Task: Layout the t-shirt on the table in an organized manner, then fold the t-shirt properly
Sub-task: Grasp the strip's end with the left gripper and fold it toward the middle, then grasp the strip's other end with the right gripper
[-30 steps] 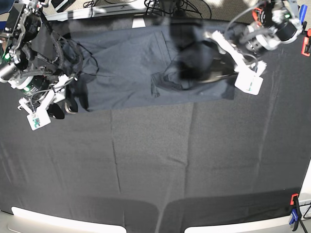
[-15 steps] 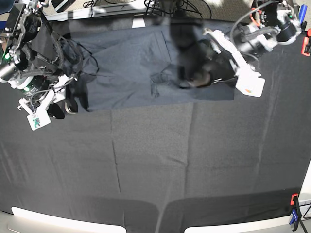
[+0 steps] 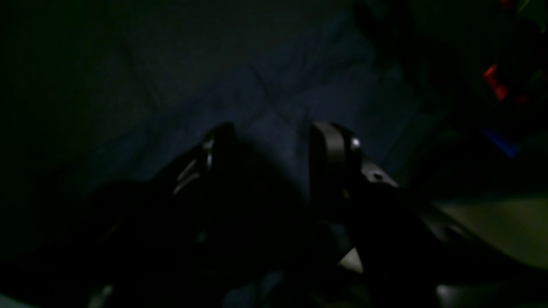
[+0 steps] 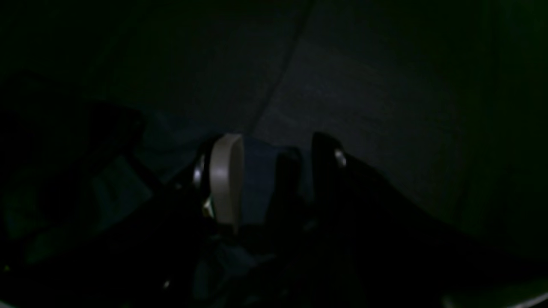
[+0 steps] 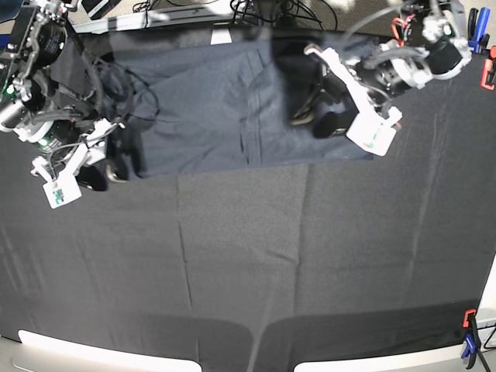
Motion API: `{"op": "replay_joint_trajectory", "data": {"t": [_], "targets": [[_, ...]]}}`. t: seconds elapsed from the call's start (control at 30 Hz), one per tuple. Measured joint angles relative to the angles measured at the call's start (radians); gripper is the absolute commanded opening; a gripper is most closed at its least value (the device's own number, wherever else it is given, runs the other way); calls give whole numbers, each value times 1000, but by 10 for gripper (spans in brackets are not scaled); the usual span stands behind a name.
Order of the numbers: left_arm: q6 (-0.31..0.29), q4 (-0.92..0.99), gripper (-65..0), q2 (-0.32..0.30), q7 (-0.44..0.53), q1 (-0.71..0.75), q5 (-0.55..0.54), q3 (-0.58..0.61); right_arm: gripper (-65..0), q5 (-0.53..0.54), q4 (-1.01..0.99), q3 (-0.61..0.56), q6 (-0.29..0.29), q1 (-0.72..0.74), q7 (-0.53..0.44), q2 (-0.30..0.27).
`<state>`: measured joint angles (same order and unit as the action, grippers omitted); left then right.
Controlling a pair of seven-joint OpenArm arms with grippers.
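The dark t-shirt (image 5: 201,101) lies flat as a wide band along the far part of the table (image 5: 248,256), with a straight fold seam near its middle. My left gripper (image 5: 316,120) hovers over the shirt's right part, open. In the left wrist view its fingers (image 3: 329,149) stand apart with bluish shirt fabric (image 3: 278,94) beyond them. My right gripper (image 5: 102,176) sits at the shirt's left lower corner, open. The right wrist view is very dark; the gripper (image 4: 276,158) shows two parted fingers over cloth, nothing clearly held.
Cables (image 5: 256,12) crowd the far table edge. A red clamp (image 5: 488,74) sits at the right edge and an orange and blue clamp (image 5: 469,333) at the near right corner. White tags (image 5: 372,132) hang from both grippers.
My left gripper has opened and let go of the lifted shirt fabric, which now lies flat. That arm has shifted only a little. The right arm has not moved.
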<state>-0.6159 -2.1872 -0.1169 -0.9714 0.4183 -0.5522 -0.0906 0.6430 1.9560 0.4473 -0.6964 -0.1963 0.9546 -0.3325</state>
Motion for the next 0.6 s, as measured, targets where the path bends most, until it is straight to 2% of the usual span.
{"op": "replay_joint_trajectory", "data": {"t": [0.17,0.27,0.33,0.37,0.43,0.5,0.6], "targets": [[5,0,-392,0,10,0,58,0,-394,-13,0,0,0,2,43,0],[5,0,-392,-3,88,0,167,0,-393,-17,0,0,5,0,198,-15],[9,0,-392,-19,145,0,192,-1,-393,-21,-2,11,22,-12,204,-45],[42,0,-392,-29,171,1,196,0,-387,-18,-8,29,22,-14,203,-56],[76,0,-392,-48,195,2,217,-1,-329,-3,-38,81,23,-14,202,-81],[92,0,-392,-79,216,3,240,0,-277,74,-95,148,26,-14,198,-108],[127,0,-392,-112,217,2,250,-1,-269,193,-217,218,39,-14,194,-135]]}}
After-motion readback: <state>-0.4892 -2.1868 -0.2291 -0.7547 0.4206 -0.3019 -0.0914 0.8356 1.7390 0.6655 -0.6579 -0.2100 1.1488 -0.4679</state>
